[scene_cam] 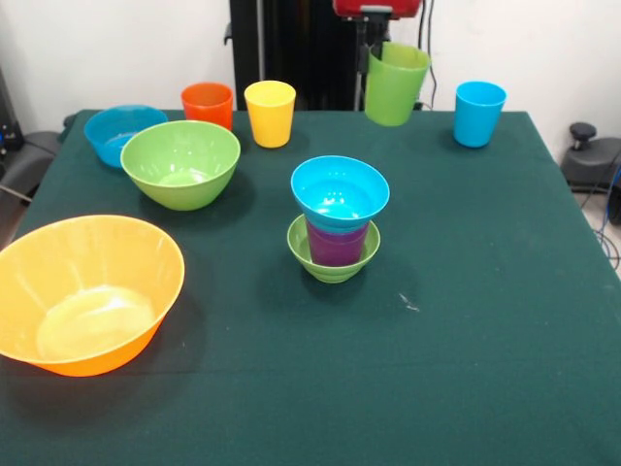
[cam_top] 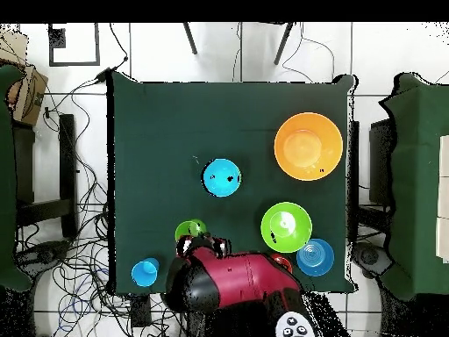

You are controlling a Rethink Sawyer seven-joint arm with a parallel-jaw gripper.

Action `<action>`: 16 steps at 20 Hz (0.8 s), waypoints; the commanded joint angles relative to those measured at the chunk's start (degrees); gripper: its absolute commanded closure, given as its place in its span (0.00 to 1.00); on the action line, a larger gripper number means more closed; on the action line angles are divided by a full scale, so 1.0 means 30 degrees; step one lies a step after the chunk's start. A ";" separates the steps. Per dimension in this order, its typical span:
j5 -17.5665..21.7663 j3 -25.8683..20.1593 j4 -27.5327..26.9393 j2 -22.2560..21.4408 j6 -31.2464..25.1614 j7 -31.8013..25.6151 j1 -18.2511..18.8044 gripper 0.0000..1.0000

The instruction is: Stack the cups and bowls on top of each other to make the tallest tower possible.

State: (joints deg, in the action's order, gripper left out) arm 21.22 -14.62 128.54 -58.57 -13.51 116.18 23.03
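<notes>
A: What lay along the left of the desk (scene_cam: 466,369), seen from the front?

B: The big orange bowl (scene_cam: 82,291) sat at the near left corner. Behind it stood the medium green bowl (scene_cam: 180,162), with the medium blue bowl (scene_cam: 120,132) just beyond it at the far left edge. All three were upright and open.

A: And further along?

B: The orange cup (scene_cam: 208,104) and the yellow cup (scene_cam: 270,113) stood side by side near the far edge, close but apart. In the middle of the desk stood the tower (scene_cam: 337,228): the small green bowl (scene_cam: 333,260) at the bottom, the purple cup (scene_cam: 337,243) sitting in it, and the small blue bowl (scene_cam: 340,191) resting on top of that cup.

A: Where was the arm?

B: The end effector (scene_cam: 376,44) came down at the far edge, right of the yellow cup. It was clamped on the rim of the green cup (scene_cam: 394,83), which hung tilted, clear of the desk. From overhead that cup (cam_top: 189,232) showed just ahead of the red arm (cam_top: 230,279).

A: Anything past it?

B: The light blue cup (scene_cam: 479,113) stood alone, upright, near the far right corner, well apart from the rest.
</notes>
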 commanded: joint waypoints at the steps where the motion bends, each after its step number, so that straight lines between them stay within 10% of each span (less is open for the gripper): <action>1: -0.2858 -0.5381 0.1427 -0.1503 -0.4098 -0.1955 0.1719 1.00; 16: -0.1836 -0.6961 -0.1803 0.2244 -0.4526 -0.2142 0.3113 1.00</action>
State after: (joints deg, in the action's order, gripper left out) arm 14.99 -29.60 127.79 -57.94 -19.00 116.18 30.55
